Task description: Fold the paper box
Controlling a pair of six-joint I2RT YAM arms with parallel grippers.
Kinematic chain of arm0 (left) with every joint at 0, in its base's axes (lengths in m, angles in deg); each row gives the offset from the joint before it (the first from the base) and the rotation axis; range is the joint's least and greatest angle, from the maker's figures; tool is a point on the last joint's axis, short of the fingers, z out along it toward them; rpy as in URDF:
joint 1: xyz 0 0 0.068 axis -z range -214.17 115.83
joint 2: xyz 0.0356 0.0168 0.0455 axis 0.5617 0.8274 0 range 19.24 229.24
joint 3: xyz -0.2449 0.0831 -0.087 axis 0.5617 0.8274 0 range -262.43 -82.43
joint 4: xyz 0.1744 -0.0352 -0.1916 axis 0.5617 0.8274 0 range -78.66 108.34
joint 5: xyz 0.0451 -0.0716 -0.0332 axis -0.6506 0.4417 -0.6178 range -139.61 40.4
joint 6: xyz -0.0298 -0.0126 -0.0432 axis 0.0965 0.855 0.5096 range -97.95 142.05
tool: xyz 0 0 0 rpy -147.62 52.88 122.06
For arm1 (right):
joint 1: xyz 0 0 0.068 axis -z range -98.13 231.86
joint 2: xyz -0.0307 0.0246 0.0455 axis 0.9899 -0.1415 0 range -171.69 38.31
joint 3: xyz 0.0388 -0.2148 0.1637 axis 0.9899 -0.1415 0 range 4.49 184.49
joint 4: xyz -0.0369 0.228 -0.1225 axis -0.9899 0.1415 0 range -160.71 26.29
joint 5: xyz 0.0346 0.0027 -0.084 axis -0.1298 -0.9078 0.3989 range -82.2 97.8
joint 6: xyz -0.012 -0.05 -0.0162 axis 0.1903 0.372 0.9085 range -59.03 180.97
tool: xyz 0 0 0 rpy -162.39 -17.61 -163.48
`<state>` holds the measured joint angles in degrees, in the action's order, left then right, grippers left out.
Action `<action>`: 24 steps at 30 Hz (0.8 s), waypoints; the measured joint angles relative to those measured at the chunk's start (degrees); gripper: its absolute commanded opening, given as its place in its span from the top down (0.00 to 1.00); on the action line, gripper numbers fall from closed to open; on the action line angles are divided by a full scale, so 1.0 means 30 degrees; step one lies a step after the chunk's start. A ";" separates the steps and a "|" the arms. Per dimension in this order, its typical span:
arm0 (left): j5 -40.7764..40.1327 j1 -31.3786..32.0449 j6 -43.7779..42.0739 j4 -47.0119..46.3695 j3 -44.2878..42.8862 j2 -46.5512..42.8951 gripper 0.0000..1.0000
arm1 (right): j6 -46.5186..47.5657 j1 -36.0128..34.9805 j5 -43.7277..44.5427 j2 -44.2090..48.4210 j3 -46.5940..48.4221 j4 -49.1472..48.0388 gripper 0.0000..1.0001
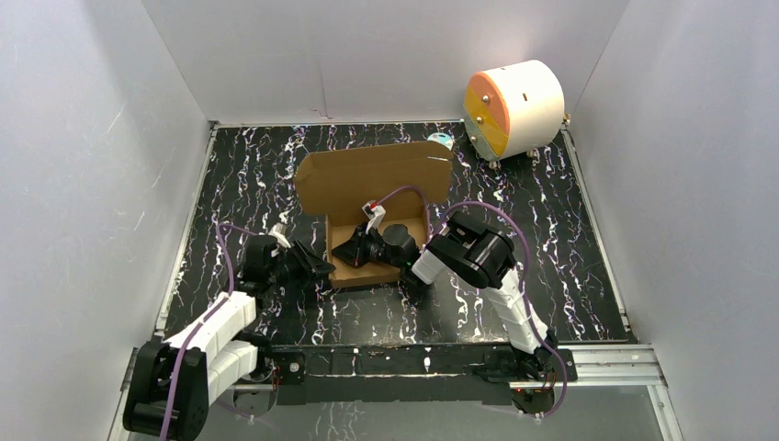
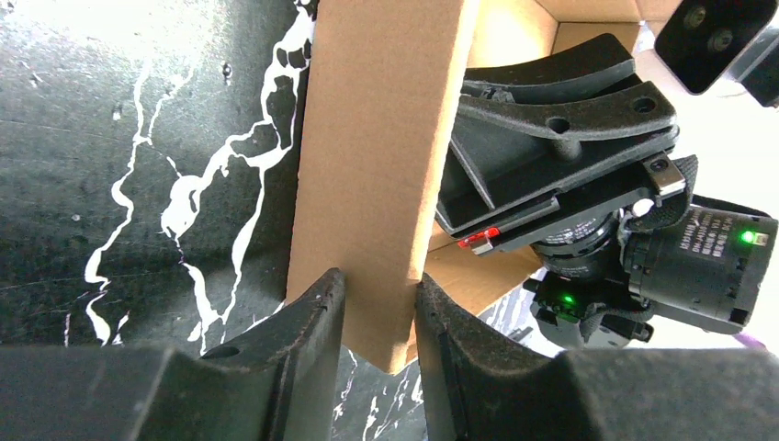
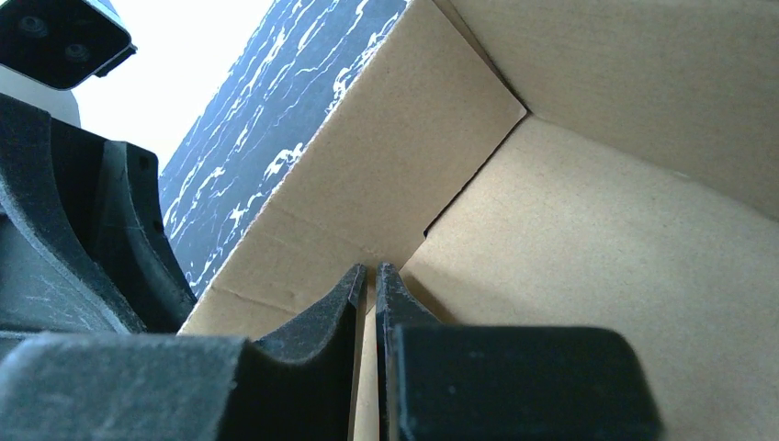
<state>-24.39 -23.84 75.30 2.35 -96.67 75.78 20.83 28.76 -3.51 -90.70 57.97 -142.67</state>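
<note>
The paper box [image 1: 372, 179] is brown cardboard in the middle of the table, with its lid flap raised at the back. My left gripper [image 1: 317, 266] is at the box's front left corner. In the left wrist view my left gripper [image 2: 378, 280] straddles the upright left wall [image 2: 377, 138], and both pads touch the cardboard. My right gripper [image 1: 342, 251] reaches inside the box toward that same wall. Seen from the right wrist, my right gripper [image 3: 367, 268] is shut to a thin slit near the crease between the wall [image 3: 367, 184] and the floor [image 3: 597, 276]. I see nothing held in it.
A white-and-orange cylinder [image 1: 513, 108] stands at the back right, with a small teal object [image 1: 441, 140] beside it. White walls enclose the black marbled table [image 1: 570, 239] on three sides. The right arm's wrist [image 2: 560, 156] fills the box interior close to the left fingers.
</note>
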 measured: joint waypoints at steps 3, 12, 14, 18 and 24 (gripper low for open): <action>-0.0707 0.0270 -0.0372 0.1377 -0.0714 -0.0029 0.85 | 0.0022 -0.0029 0.0007 -0.0095 0.0219 0.0131 0.83; -0.3803 0.2688 -0.0852 0.3628 -0.2535 0.0554 0.82 | 0.0029 -0.0058 0.0015 -0.0117 0.0270 0.0168 0.83; -0.4838 0.3169 -0.1100 0.4568 -0.3198 0.0634 0.83 | 0.0036 -0.0058 0.0015 -0.0117 0.0270 0.0168 0.83; -0.6885 0.4138 -0.1639 0.6433 -0.4473 0.0954 0.87 | 0.0095 -0.0058 0.0022 -0.0117 0.0270 0.0160 0.83; -0.9151 0.5748 -0.1909 0.7570 -0.5829 0.2302 0.92 | 0.0168 -0.0058 0.0095 -0.0117 0.0270 0.0168 0.82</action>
<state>-51.85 -6.60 69.57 25.06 -114.16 82.68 21.33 28.59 -3.22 -91.05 58.77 -142.17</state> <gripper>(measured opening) 0.190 0.175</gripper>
